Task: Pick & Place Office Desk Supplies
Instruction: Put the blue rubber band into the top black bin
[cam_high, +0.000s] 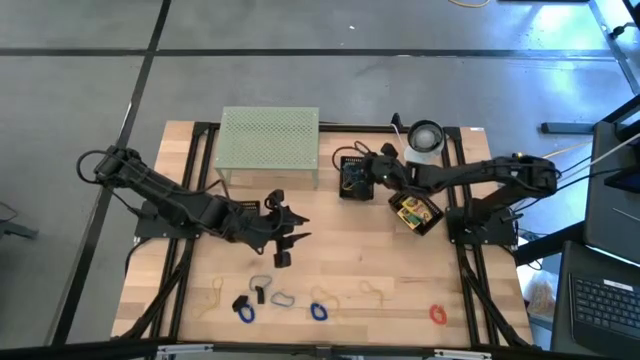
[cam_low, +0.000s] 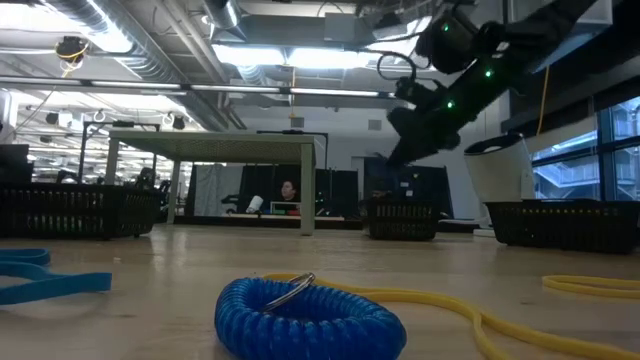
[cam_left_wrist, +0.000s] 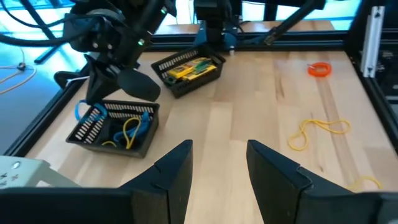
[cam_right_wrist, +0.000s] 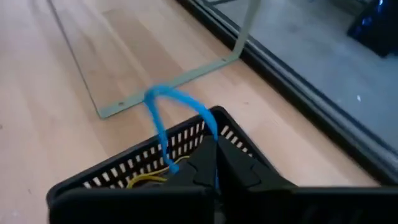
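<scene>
My right gripper (cam_high: 363, 172) hangs shut over a black mesh basket (cam_high: 345, 190) at the table's far middle, with a blue loop (cam_right_wrist: 168, 102) between its fingers. That basket (cam_left_wrist: 93, 127) also holds yellow rubber bands (cam_left_wrist: 129, 132) and another blue piece. A second black basket (cam_left_wrist: 180, 84) to its right holds yellow-green crayon boxes (cam_high: 412, 212). My left gripper (cam_left_wrist: 217, 152) stands open and holds nothing, above the bare table middle (cam_high: 298, 230). Blue (cam_high: 243, 311), grey (cam_high: 284, 298) and red (cam_high: 438, 314) loop clips and tan rubber bands (cam_high: 372, 290) lie along the near edge. My right gripper pinches one end of the blue loop (cam_right_wrist: 213, 140) between its two fingers, coming slanting down from the table's right. The loop arches up over the basket's rim (cam_right_wrist: 143, 160), and its other end drops inside the basket (cam_right_wrist: 166, 163).
A pale-green mesh stand (cam_high: 268, 140) stands at the far left of middle, a white container-like thing with a black rim at the far right. A small black clip (cam_high: 260, 294) lies among the near-edge loops. Bare wood lies between the baskets and the near-edge items.
</scene>
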